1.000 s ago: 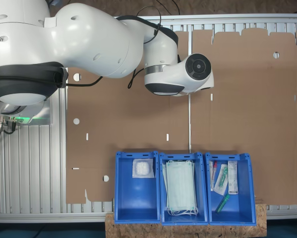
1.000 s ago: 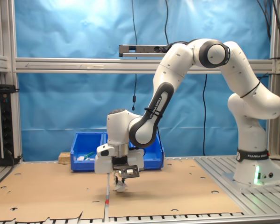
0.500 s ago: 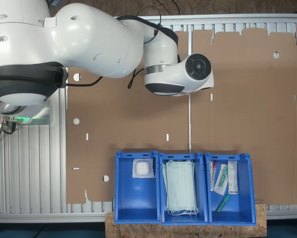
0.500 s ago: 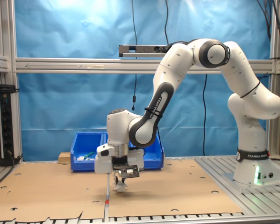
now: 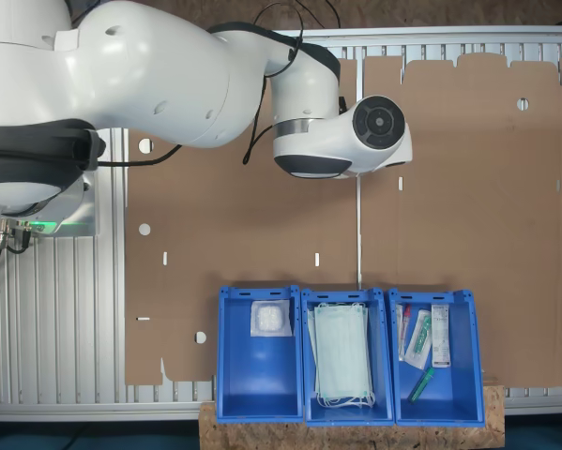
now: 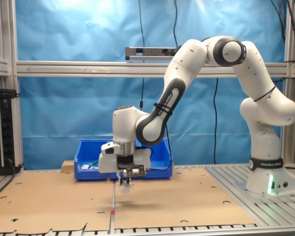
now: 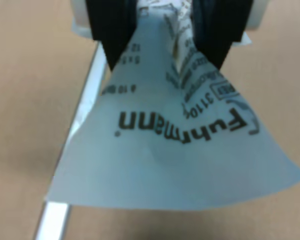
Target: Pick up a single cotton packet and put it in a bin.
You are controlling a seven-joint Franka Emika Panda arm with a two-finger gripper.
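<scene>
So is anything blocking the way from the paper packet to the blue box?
Nothing visible does. The pincer holds the cotton packet above bare cardboard. The bin with a white packet inside is open on top, and the cardboard stretch leading to it is bare.

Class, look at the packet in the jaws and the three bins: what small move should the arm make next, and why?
Probably keep lifting a little, then carry toward the bins. The gripper is shut on the cotton packet, which hangs pinched across its middle, just above the cardboard in the second exterior view. The bin holding a single white packet stands some way off, and its walls need clearance.
</scene>
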